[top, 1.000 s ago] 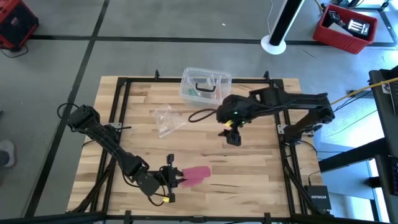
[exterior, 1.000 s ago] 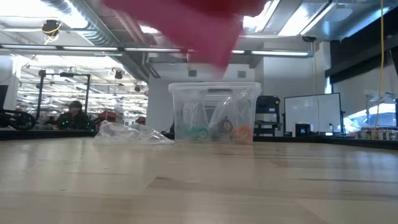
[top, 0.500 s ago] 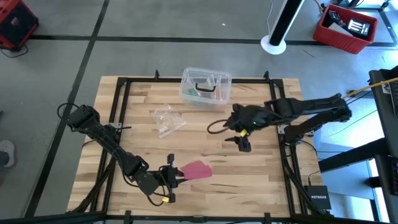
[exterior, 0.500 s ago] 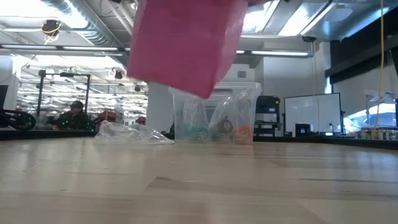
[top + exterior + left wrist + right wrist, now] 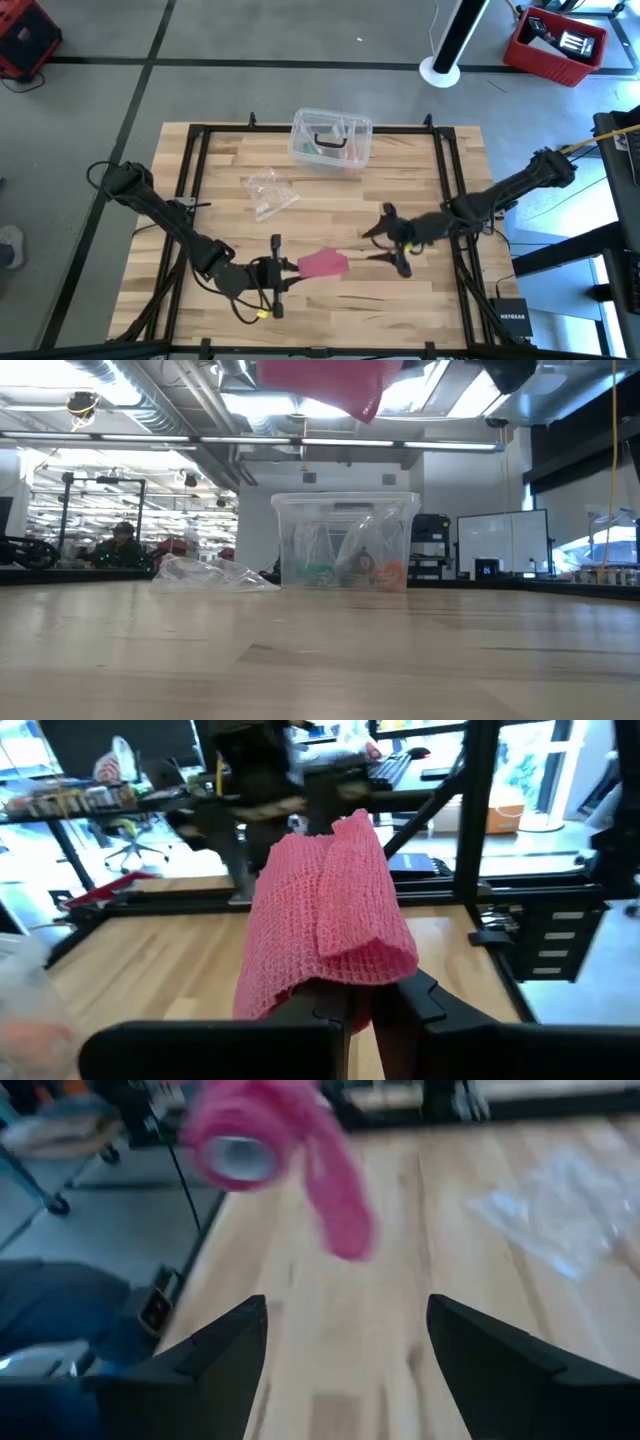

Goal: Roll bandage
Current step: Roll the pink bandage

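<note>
The pinkish-red bandage (image 5: 322, 263) is a small roll with a loose tail, held in the air near the table's near edge. It shows at the top of the low view (image 5: 325, 380), and in the right wrist view (image 5: 250, 1135) with its hollow core facing the camera. My left gripper (image 5: 290, 268) is shut on it from the left. My right gripper (image 5: 378, 242) is open just to the right of the bandage, pointing at it and touching nothing. My left gripper pinches the bandage between its two fingers at the end nearest the wrist (image 5: 345, 988). The fingers lie level and come from the table's left. The bandage sticks out ahead of the fingers, lifted clear of the table, with its loose tail (image 5: 345, 1210) hanging down.
A clear plastic box (image 5: 332, 138) stands at the far middle of the table and shows in the low view (image 5: 345, 540). A crumpled clear wrapper (image 5: 270, 192) lies left of the table's centre. Black frame rails (image 5: 448, 170) run along the table's edges.
My right gripper has gone from the table's middle toward the near edge and down, turning to face the bandage. My left gripper has risen with the bandage, which stays clear of the table.
</note>
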